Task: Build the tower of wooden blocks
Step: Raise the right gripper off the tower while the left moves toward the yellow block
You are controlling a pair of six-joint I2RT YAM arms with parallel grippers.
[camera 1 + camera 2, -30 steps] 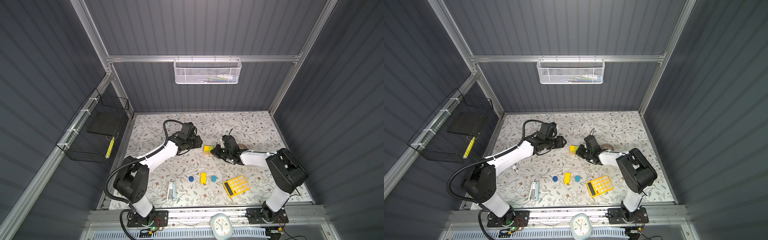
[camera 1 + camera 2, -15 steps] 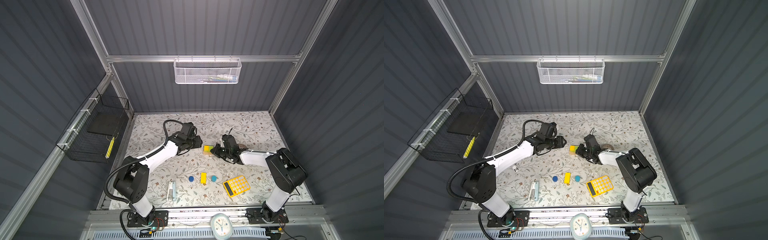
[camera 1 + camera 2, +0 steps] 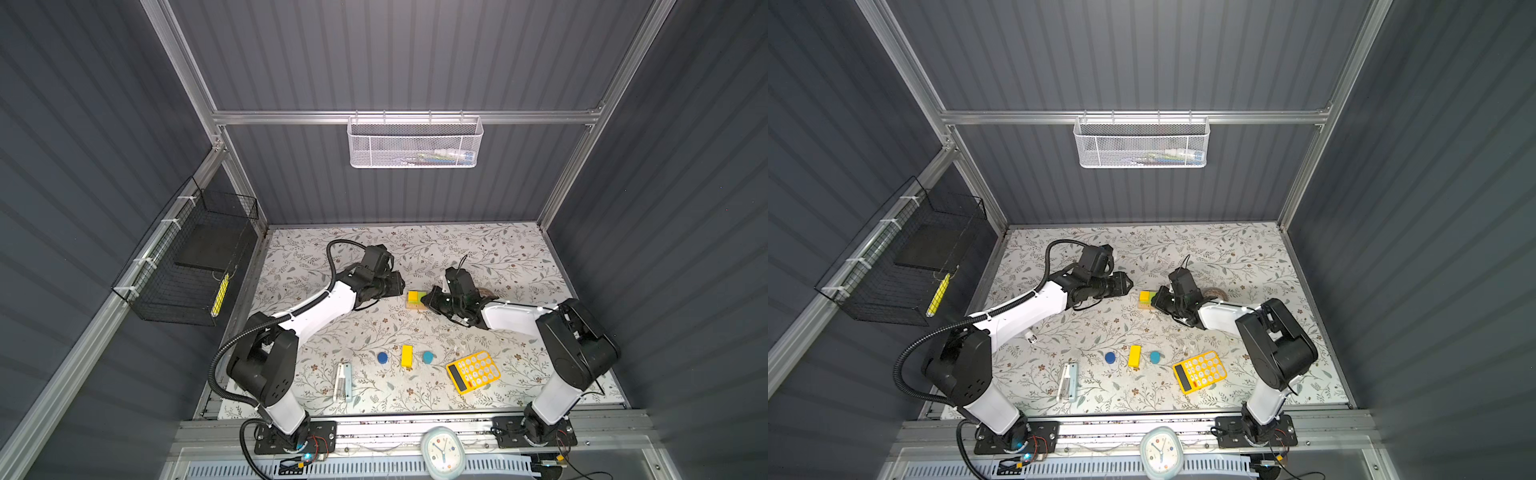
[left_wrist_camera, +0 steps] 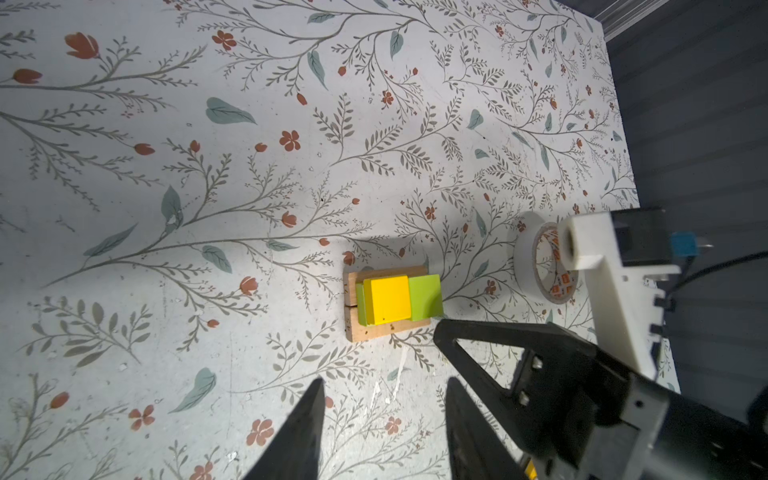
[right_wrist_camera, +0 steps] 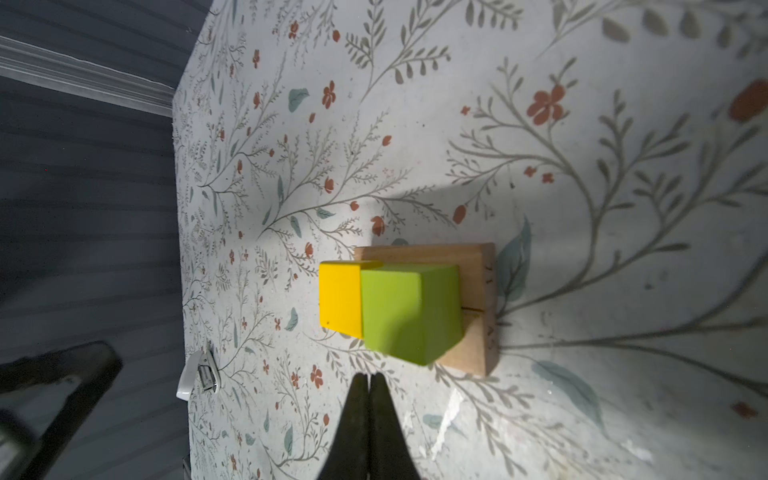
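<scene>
Part-built tower (image 3: 416,300) mid-scene, clenched right gripper (image 5: 369,376) at its right edge.
A yellow cube (image 4: 390,300) and a green block (image 4: 424,296) sit on two tan bars (image 4: 353,328). The right gripper is empty, its tips just beside the green block; drifting left could shove that block off. The left gripper (image 4: 383,384), half-spread and empty, is on the tower's left. A yellow bar (image 3: 407,356) and blue cylinders (image 3: 382,357) lie loose nearer.

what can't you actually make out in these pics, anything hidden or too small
- white mesh basket, both top views: contents blurred behind the mesh.
- tape roll, left wrist view: partly covered by the right arm.
- lime-green block, both wrist views: the yellow cube hides whether it runs underneath.
- small white item near the front edge, top views: too small to identify.
</scene>
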